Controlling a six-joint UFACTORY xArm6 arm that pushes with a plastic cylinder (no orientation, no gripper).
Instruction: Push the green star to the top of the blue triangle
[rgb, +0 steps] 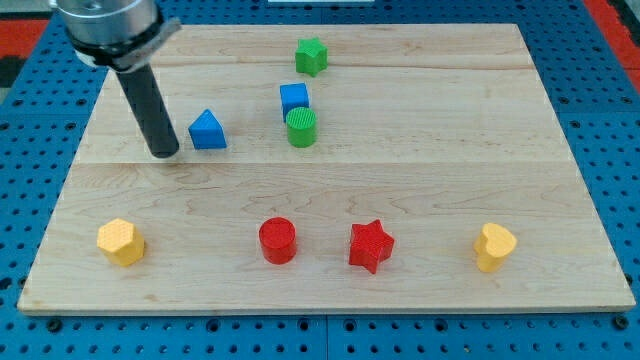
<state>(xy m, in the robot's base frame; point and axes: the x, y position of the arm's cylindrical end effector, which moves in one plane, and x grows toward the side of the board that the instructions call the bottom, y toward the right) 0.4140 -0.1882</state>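
Nearest the camera, along the view's bottom of the pale wooden bench (420, 190), a yellow hexagonal block (121, 241), a red cylinder (277, 240), a red star (371, 245) and a yellow block (494, 246) are seen. Farther back, my tip (166, 153) is set just left of the blue triangle (207, 130), with a blue cube (294, 99) and green cylinder (301, 127) to its right. Farthest, the green star (311, 56) is found well apart, up and right; the push is judged not begun. No claw is fitted; nothing is held.

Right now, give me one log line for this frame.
my tip: just left of blue triangle, apart | green star: upper right of triangle, untouched | step: push not yet begun
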